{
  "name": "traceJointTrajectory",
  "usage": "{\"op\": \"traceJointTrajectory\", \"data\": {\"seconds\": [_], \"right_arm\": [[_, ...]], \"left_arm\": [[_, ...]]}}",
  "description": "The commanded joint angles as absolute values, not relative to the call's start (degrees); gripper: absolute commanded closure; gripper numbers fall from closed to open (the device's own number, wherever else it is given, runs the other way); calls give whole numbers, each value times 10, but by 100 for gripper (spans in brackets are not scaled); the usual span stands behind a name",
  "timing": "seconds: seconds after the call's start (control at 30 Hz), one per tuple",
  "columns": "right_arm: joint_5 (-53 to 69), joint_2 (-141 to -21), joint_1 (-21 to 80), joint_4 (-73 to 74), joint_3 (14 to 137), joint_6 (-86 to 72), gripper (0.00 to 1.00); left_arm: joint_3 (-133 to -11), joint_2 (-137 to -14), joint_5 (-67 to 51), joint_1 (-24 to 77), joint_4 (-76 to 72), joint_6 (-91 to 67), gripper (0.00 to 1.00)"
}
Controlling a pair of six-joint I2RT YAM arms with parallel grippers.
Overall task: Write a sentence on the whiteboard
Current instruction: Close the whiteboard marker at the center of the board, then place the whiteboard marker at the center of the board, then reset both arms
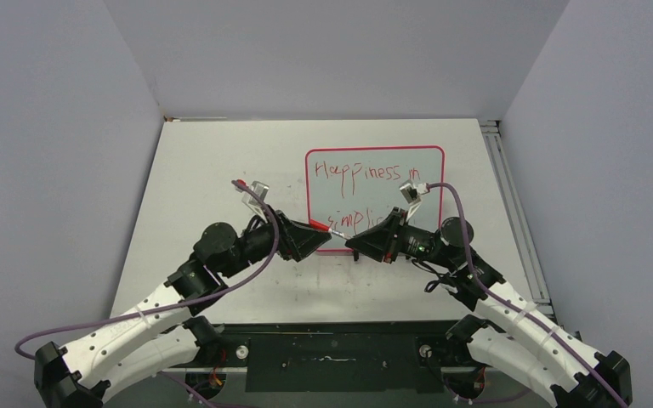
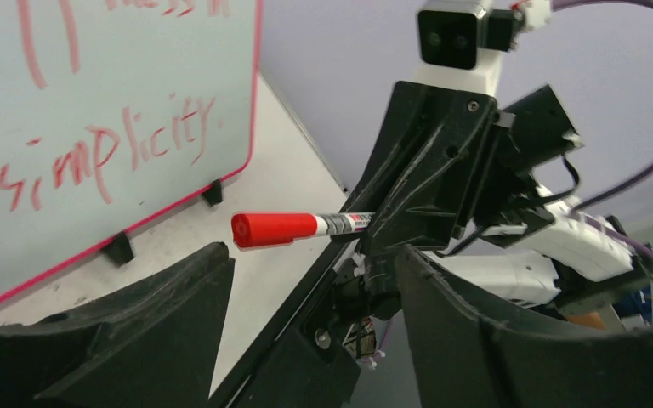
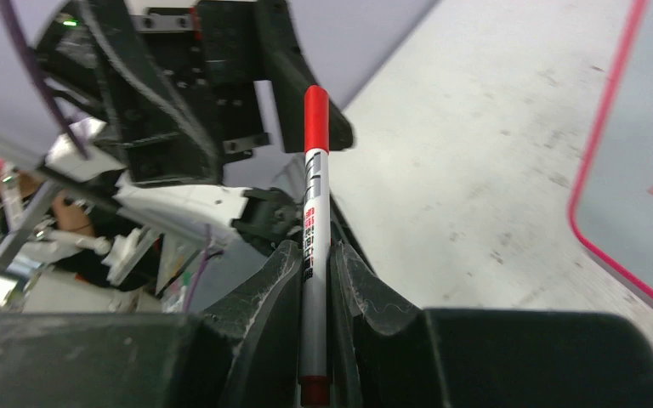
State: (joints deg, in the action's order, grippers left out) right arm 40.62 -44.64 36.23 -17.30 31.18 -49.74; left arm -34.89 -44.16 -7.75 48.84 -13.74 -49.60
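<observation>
The whiteboard (image 1: 425, 204) stands upright toward the back of the desk (image 1: 212, 170), and the sentence (image 1: 366, 172) on it reads complete in two red lines. The right tool (image 3: 315, 255) is clamped on the barrel of the marker (image 2: 298, 227). The left tool (image 2: 310, 263) stands with its jaws apart around the red end, not touching it. Judged step: marker handling; hold the right grip firm and move the left tool straight along the marker's axis.
</observation>
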Motion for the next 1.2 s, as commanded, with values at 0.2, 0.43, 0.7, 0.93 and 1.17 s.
{"op": "traceJointTrajectory", "data": {"seconds": [0.2,0.43,0.7,0.93,1.17], "right_arm": [[266,-487,383,41,324,-363,93],[261,-595,440,28,301,-326,92],[217,-664,464,24,291,-314,90],[145,-663,463,49,290,-326,50],[54,-591,464,119,319,-314,8]], "left_arm": [[-536,-469,-186,253,203,-295,6],[-517,-489,-185,122,184,-228,4],[-454,-492,-103,113,148,-175,4],[-447,-479,-70,113,152,-164,4],[-442,-454,-22,113,162,-168,4]]}}
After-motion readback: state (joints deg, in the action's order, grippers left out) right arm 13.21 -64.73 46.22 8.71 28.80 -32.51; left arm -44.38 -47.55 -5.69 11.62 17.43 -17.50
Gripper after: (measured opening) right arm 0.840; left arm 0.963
